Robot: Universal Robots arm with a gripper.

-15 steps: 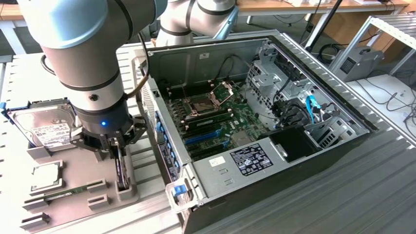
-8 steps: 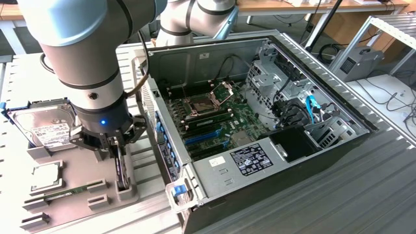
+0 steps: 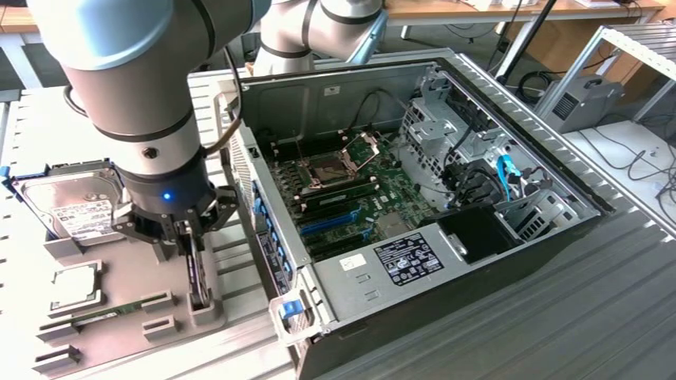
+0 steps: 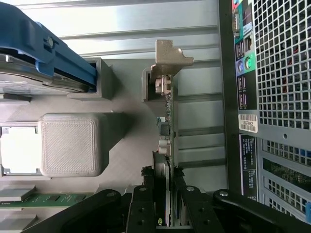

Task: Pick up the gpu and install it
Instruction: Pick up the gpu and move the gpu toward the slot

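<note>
Item: gpu [image 4: 167, 121], stood on edge in grey holder [image 4: 146, 90], presenting its long edge for grasping; gripper [image 4: 164, 179] clamped across that edge.

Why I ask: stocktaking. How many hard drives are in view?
1: silver labelled hard drive in a blue carrier, in the grey holder at the exterior view's left; others may be hidden.
</note>
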